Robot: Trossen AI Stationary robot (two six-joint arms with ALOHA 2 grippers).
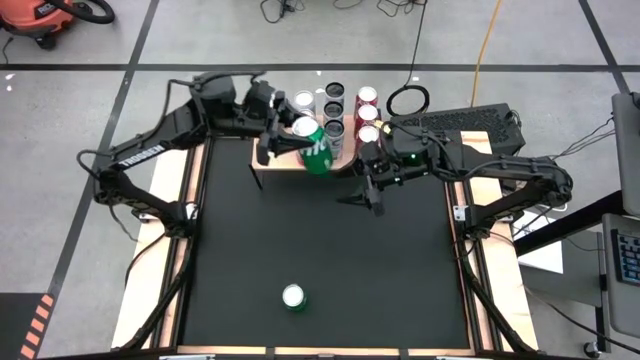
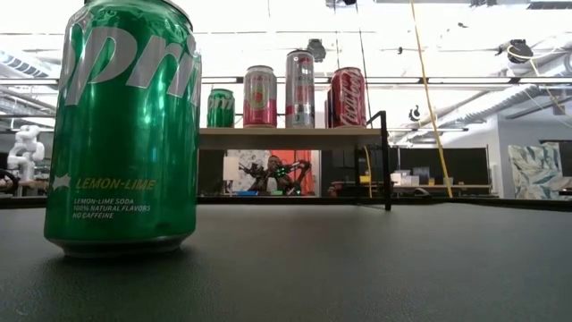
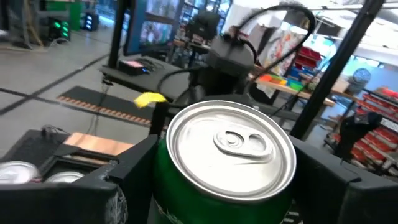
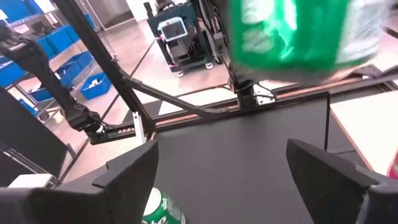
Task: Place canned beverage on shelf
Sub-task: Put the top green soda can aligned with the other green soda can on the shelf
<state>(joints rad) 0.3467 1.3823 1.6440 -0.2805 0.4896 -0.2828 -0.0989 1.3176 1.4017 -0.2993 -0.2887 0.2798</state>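
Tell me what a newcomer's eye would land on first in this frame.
The left gripper holding a green can at the front edge of the shelf at the table's far end, where a row of cans already stands. Next, a second green can standing alone near the table's front edge, filling the low view. The right gripper hangs open just right of the shelf, empty.

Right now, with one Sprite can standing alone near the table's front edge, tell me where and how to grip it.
Grip the Sprite can across its round side wall, at mid-height, coming from above with the fingers straddling it. It stands upright, lid up, with bare table all around. The right gripper looks open and free; the left gripper holds another can.
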